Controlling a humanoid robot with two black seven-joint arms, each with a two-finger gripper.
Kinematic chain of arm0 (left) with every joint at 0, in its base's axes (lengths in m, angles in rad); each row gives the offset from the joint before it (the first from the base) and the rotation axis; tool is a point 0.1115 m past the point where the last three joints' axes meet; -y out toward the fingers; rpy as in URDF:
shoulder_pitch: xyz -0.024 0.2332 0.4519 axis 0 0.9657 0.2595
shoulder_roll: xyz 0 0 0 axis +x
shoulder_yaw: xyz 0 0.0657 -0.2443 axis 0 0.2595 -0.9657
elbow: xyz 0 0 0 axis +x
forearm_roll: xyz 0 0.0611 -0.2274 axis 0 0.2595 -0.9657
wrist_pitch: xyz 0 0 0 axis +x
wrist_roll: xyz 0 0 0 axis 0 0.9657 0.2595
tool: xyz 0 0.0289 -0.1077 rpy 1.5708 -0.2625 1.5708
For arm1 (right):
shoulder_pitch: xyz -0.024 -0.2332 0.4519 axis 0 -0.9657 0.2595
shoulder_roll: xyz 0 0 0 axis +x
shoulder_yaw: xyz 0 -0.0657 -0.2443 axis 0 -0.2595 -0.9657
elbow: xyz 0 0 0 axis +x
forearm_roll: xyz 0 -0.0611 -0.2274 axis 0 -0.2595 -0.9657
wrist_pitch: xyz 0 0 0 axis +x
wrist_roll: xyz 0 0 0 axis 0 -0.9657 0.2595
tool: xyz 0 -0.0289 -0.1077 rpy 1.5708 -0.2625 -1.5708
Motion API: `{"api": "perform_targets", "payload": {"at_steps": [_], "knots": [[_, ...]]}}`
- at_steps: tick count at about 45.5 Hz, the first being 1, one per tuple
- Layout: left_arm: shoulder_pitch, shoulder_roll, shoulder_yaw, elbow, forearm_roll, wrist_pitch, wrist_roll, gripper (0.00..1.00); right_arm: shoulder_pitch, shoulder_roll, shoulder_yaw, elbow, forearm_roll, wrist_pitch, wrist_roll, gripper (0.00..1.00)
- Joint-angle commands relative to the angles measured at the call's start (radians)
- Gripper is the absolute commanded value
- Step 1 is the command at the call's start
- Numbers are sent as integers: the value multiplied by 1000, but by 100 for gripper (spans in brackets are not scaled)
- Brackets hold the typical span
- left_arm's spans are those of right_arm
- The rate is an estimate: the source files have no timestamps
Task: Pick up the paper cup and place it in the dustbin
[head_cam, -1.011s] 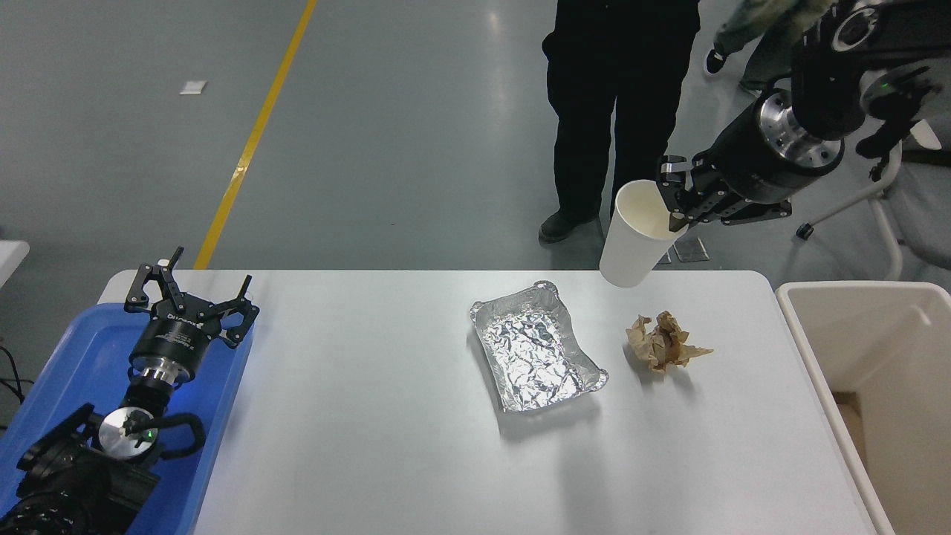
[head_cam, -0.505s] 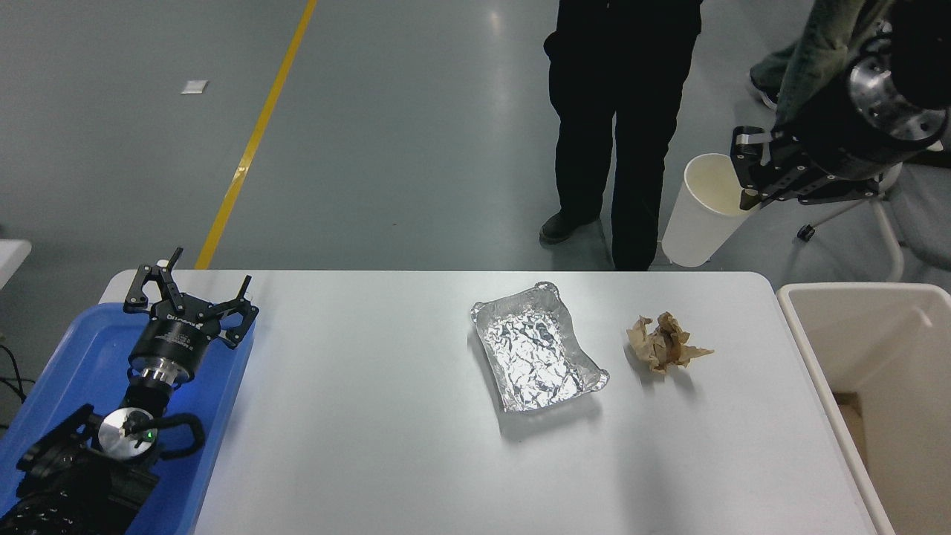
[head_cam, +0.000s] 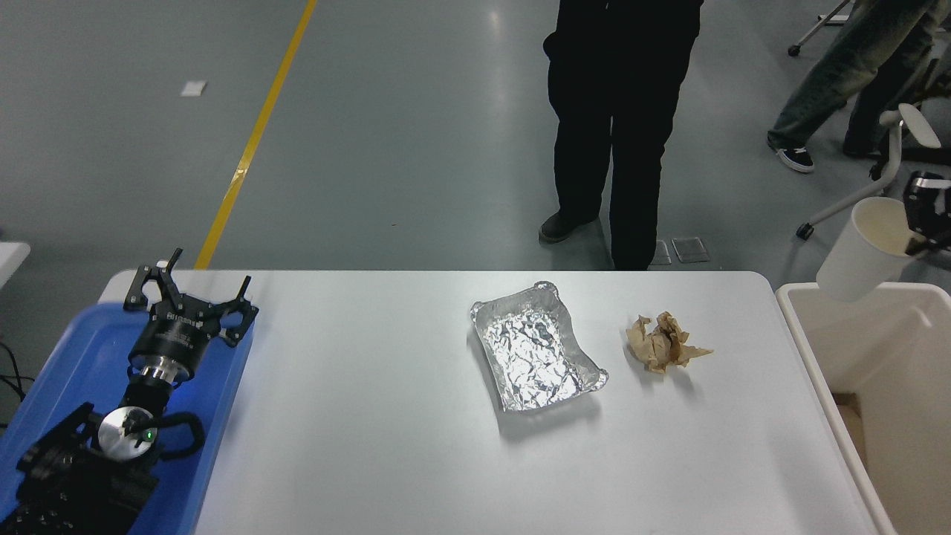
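The left arm (head_cam: 96,446) is black with a polished silver disc joint and green light — its gripper (head_cam: 189,297) black, thin-fingered, white lettering on its collar.

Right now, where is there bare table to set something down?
Widest bare stretch: between the blue tray, where the parked left pincer sits, and the foil tray. The near strip of the table is bare too. It is tighter between the brown paper wad and the dustbin.
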Motion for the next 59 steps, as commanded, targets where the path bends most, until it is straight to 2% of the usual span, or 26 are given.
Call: {"api": "perform_targets", "payload": {"at_steps": [1, 13, 15, 22, 29, 31, 34, 43, 59], "knots": [[0, 0, 0, 0, -1, 0, 0, 99, -271, -61, 94, -144, -32, -70, 28, 0], [0, 0, -2, 0, 1, 0, 0, 99, -586, -12, 192, -226, -33, -328, 59, 0], [0, 0, 0, 0, 1, 0, 0, 99, -712, 31, 214, -310, -20, -387, 76, 0], [0, 0, 0, 0, -1, 0, 0, 99, -963, 80, 369, -536, -14, -421, 91, 0], [0, -1, 0, 0, -1, 0, 0, 99, -1204, 172, 528, -798, -17, -423, 146, 0], [0, -1, 0, 0, 1, 0, 0, 99, -1276, 204, 577, -886, -17, -421, 181, 0], [0, -1, 0, 0, -1, 0, 0, 99, -1331, 235, 620, -957, -17, -424, 203, 0], [0, -1, 0, 0, -1, 0, 0, 99, -1469, 317, 676, -1060, -23, -542, 205, 0], [0, 0, 0, 0, -1, 0, 0, 99, -1479, 312, 679, -1058, -23, -569, 208, 0]]}}
